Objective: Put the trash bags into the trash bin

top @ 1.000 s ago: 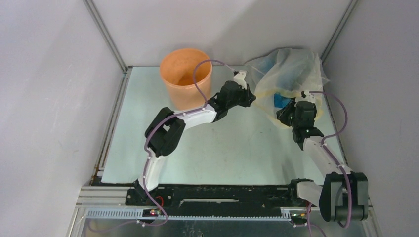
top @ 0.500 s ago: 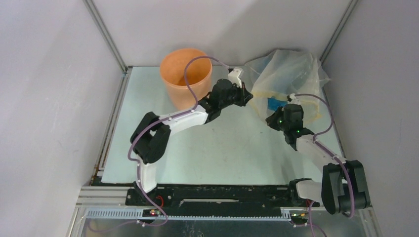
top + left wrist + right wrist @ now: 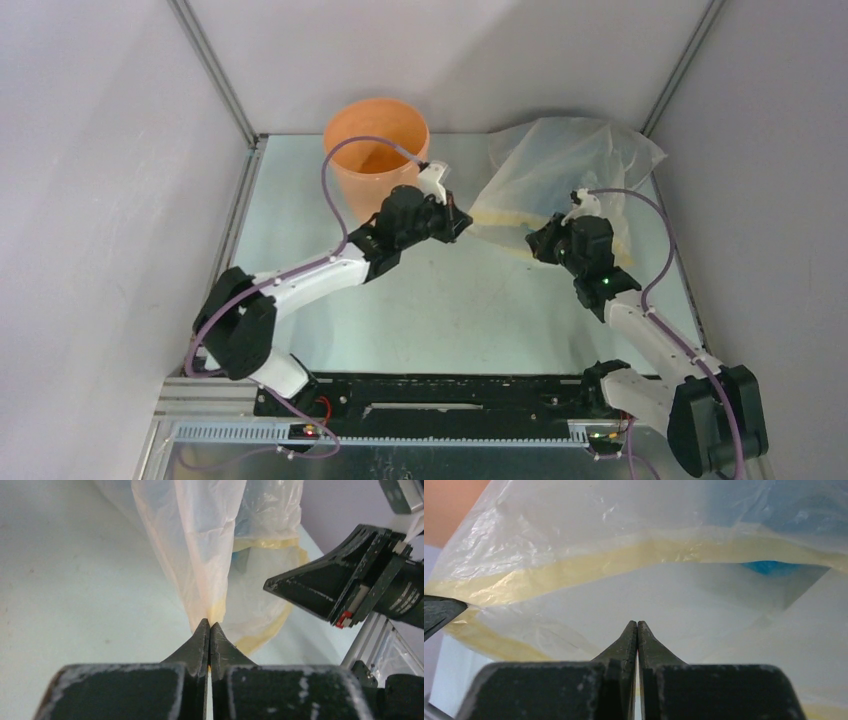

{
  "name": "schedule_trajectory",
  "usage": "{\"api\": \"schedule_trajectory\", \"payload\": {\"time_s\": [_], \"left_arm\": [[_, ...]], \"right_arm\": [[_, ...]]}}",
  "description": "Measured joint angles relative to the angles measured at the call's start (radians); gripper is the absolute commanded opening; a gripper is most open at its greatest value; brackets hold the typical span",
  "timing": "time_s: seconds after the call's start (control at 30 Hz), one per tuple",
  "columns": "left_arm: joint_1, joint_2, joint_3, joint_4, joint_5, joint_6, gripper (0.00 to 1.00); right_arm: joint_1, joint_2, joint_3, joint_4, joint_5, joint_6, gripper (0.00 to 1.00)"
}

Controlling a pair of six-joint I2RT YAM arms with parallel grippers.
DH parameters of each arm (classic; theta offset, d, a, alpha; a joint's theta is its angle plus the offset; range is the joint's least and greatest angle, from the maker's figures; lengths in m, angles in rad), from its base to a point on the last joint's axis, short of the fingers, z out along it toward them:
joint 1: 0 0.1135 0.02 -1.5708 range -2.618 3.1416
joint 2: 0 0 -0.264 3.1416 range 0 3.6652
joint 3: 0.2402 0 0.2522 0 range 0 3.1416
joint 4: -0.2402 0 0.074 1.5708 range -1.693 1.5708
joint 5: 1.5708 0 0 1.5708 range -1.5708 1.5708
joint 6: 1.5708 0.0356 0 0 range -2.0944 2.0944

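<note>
The pale green table (image 3: 440,310) fills the floor of a grey-walled enclosure. Toward 1 o'clock on it lies the clear sack (image 3: 560,170), crumpled, with a pale yellow band along its near edge. The orange trash bin (image 3: 360,192) stands upright toward 11 o'clock, well apart from the sack, its mouth open upward. A loop of purple cable (image 3: 327,185) from the left arm crosses in front of the bin's wall and rim.

The left gripper (image 3: 462,222) sits between bin and sack, at the sack's 9 o'clock corner. Its jaws are closed tight on a fold of the sack's film, yellow edge showing between the tips. The right gripper (image 3: 535,240) is at the sack's 6 o'clock edge, near the left one. Its jaws are pressed together with the tips clear of the film, in front of the sack's open mouth.

The trash bag (image 3: 769,567) shows only as a small blue patch inside the sack, behind the clear film and the yellow band, toward 2 o'clock from the right gripper's tips.
</note>
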Motion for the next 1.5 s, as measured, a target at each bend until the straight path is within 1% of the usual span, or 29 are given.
{"api": "schedule_trajectory", "payload": {"time_s": [0.1,0.27,0.43,0.5,0.57,0.63,0.73,0.77,0.83,0.9,1.0,1.03,1.07,1.23,1.5], "left_arm": [[0.006,-0.058,-0.077,0.004,0.005,-0.001,0.0],[0.006,-0.113,-0.175,0.008,0.009,-0.003,0.0],[0.013,-0.18,-0.224,-0.019,-0.028,-0.019,0.0],[0.027,-0.222,-0.235,-0.03,-0.047,-0.028,0.0],[0.05,-0.268,-0.245,-0.04,-0.062,-0.037,0.0],[0.073,-0.303,-0.247,-0.052,-0.08,-0.039,0.0],[0.107,-0.331,-0.247,-0.056,-0.085,-0.04,0.0],[0.117,-0.332,-0.247,-0.057,-0.08,-0.037,0.0],[0.123,-0.332,-0.247,-0.065,-0.065,-0.036,0.0],[0.123,-0.33,-0.247,-0.069,-0.041,-0.035,0.0],[0.123,-0.323,-0.247,-0.069,-0.01,-0.035,0.0],[0.123,-0.32,-0.247,-0.069,-0.003,-0.035,0.0],[0.123,-0.319,-0.247,-0.069,0.002,-0.035,0.0],[0.123,-0.312,-0.244,-0.071,0.021,-0.035,0.0],[0.123,-0.299,-0.197,-0.098,0.031,-0.035,0.0]], "right_arm": [[0.026,0.008,0.0,-0.012,0.019,-0.028,0.03],[0.14,0.07,0.0,-0.011,0.056,-0.077,0.04],[0.318,0.171,0.0,-0.005,0.13,-0.099,0.08],[0.397,0.208,0.001,0.013,0.151,-0.11,0.11],[0.455,0.23,0.006,0.022,0.156,-0.129,0.19],[0.488,0.234,0.018,0.031,0.158,-0.163,0.31],[0.507,0.227,0.05,0.034,0.172,-0.212,0.38],[0.509,0.22,0.061,0.032,0.182,-0.229,0.42],[0.5,0.201,0.079,0.024,0.204,-0.253,0.53],[0.472,0.173,0.093,0.011,0.23,-0.277,0.69],[0.428,0.141,0.101,-0.005,0.284,-0.318,0.84],[0.415,0.139,0.106,-0.011,0.308,-0.336,0.92],[0.407,0.141,0.113,-0.015,0.33,-0.352,0.99],[0.408,0.209,0.153,-0.003,0.437,-0.443,1.0],[0.458,0.431,0.178,0.146,0.638,-0.652,1.0]]}}
